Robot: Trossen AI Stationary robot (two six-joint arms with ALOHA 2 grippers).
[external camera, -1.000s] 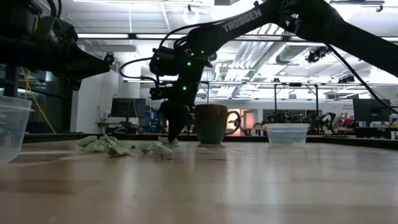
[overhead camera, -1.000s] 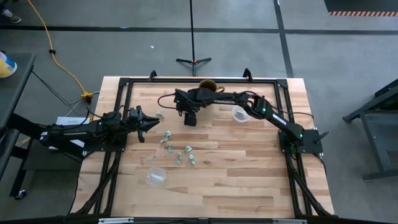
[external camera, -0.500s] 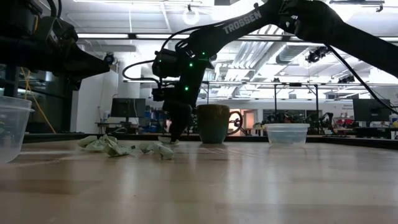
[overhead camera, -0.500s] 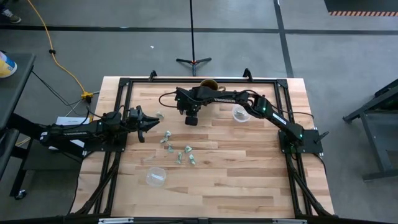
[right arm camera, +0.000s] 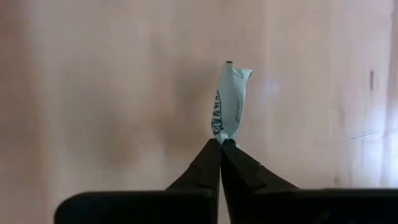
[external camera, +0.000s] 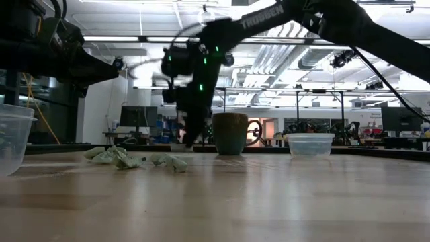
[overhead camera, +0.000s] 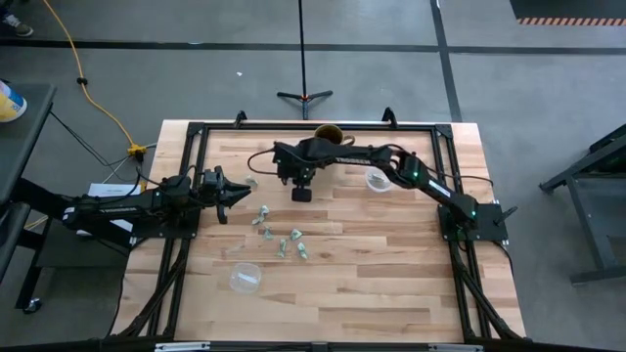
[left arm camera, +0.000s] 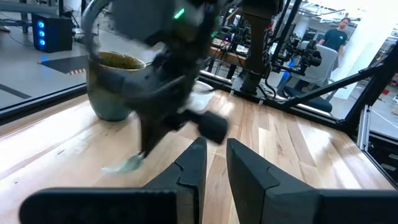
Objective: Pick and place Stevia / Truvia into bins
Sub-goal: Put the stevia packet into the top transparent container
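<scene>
With one packet (right arm camera: 229,99) pinched at its end between the right gripper's (right arm camera: 221,144) closed tips, above the table near the mug (overhead camera: 327,133): carry level to the nearby bin (overhead camera: 378,179), release only once over the rim. Left gripper (overhead camera: 235,193) waiting near the loose packets (overhead camera: 279,238), fingers slightly apart.

Pale plank wood table (overhead camera: 391,254), crinkled paper packets (overhead camera: 279,240), clear plastic cups (overhead camera: 245,278).
</scene>
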